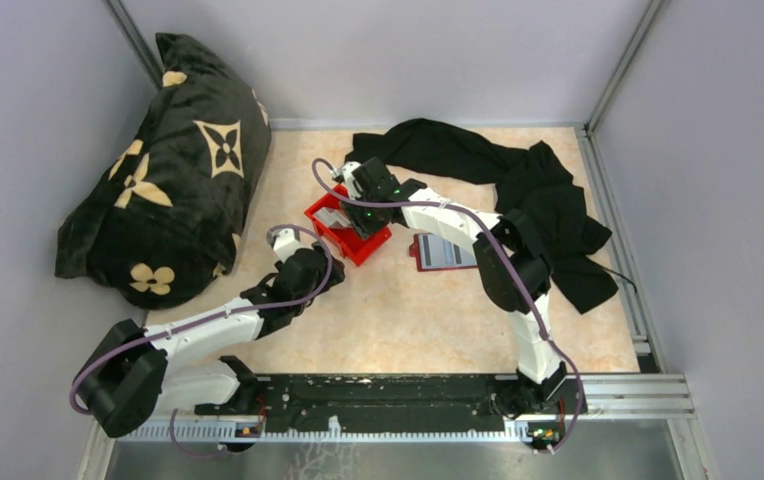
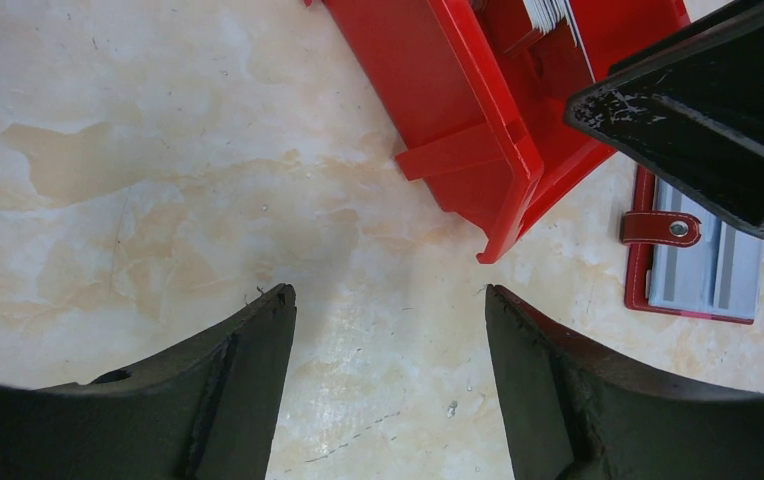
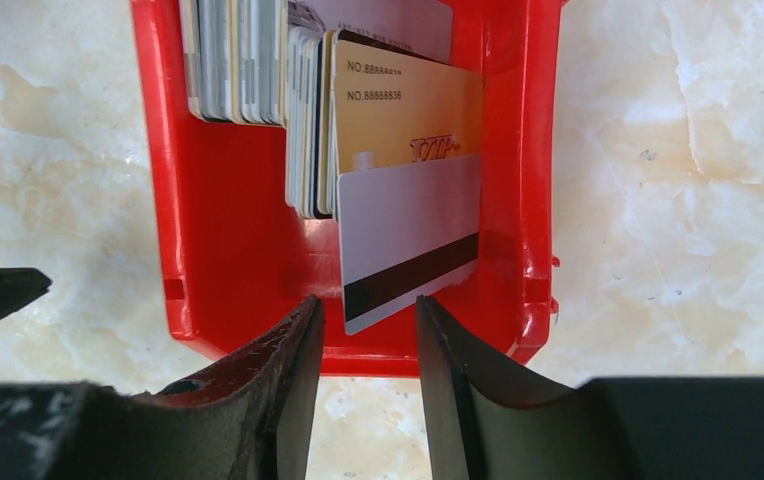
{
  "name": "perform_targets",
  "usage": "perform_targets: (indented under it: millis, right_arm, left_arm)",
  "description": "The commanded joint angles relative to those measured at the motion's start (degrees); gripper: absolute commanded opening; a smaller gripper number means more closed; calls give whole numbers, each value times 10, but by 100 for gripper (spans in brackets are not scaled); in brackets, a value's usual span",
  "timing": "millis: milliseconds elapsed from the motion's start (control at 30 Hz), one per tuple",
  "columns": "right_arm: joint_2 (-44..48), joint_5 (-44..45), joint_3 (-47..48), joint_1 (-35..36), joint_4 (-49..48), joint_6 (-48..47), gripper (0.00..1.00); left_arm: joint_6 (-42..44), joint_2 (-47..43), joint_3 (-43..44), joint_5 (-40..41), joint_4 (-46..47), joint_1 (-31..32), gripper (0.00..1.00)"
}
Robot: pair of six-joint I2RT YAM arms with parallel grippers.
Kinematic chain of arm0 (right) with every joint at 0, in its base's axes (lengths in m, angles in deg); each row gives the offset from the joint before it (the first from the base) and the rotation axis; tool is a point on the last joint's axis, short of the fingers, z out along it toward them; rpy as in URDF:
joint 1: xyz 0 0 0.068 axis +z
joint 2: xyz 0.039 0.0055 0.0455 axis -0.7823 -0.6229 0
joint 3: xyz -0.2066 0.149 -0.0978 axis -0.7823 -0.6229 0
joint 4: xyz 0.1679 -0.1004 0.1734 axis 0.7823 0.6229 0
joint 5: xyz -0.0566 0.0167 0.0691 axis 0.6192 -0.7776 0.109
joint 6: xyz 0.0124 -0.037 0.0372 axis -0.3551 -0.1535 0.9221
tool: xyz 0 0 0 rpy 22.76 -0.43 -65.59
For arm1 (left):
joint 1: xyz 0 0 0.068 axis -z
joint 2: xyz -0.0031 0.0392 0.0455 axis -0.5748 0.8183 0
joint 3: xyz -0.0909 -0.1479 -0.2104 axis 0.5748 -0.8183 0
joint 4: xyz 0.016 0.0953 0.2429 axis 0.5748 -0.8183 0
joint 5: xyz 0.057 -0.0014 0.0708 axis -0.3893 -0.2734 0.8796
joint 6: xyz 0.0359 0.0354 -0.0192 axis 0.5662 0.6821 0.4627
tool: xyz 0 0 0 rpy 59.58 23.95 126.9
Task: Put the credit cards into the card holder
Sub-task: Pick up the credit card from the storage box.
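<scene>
Credit cards [image 3: 303,130] in red bin [image 3: 228,210], white one [image 3: 408,235] just before parted right jaws; left jaws parted

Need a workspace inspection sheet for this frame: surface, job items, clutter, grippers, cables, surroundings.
Surface: pale marbled table, light scuffs, no spills.
Job's things: cards stand in the red bin; card holder lies open right of the bin.
Clutter: black cloth far right; patterned black cushion far left.
Grippers: left gripper open over bare table; right gripper open over the bin's near end, holding nothing.
Cables: purple cables loop along both arms.
Surroundings: grey walls, metal frame.
</scene>
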Motion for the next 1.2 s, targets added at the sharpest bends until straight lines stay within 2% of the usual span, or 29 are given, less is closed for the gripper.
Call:
perform_targets:
  millis: [0,233,400,667,900,1167]
  right_arm:
    - [-14,23,30,11,-12,-13,38]
    - [-38,66,50,24,-15,-35,31]
    - [-50,103,61,32,-12,-46,16]
    - [-38,179,58,38,-17,-57,0]
    - [-8,226,53,48,-28,-73,0]
    - [96,222,-3,50,-63,-66,0]
  left_arm:
    - [0,2,-1,-6,16,-6,76]
    - [0,6,-4,-10,24,-9,76]
    - [1,6,-5,-11,25,-11,76]
    - [4,-1,-5,-11,21,-13,76]
    - [14,-18,12,-3,8,-13,76]
    - [108,-61,30,-22,48,-14,78]
